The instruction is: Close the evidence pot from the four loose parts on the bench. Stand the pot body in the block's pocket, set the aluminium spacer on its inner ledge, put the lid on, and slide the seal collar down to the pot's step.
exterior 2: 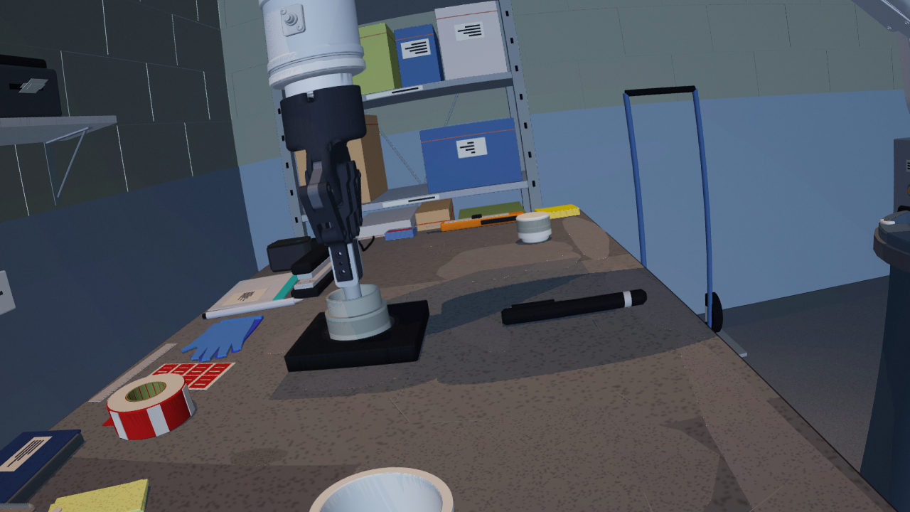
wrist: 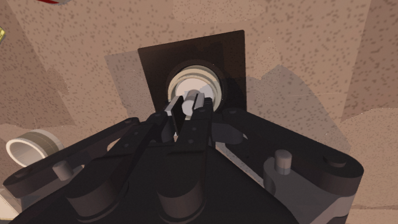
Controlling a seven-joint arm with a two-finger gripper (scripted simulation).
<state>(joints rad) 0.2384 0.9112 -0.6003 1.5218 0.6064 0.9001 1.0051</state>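
The grey pot body stands upright in the pocket of the black block left of the bench's middle. My gripper reaches straight down into the pot's mouth, closed on the stem of the aluminium spacer, whose pale disc fills the inside of the pot. The white lid sits at the far end of the bench. The seal collar, a wide pale ring, lies at the near edge; the wrist camera shows it to the left.
A red and white tape roll, red labels and a blue glove lie left of the block. A black marker lies to its right. A notebook, pen and stapler sit behind the block, with shelving beyond the bench.
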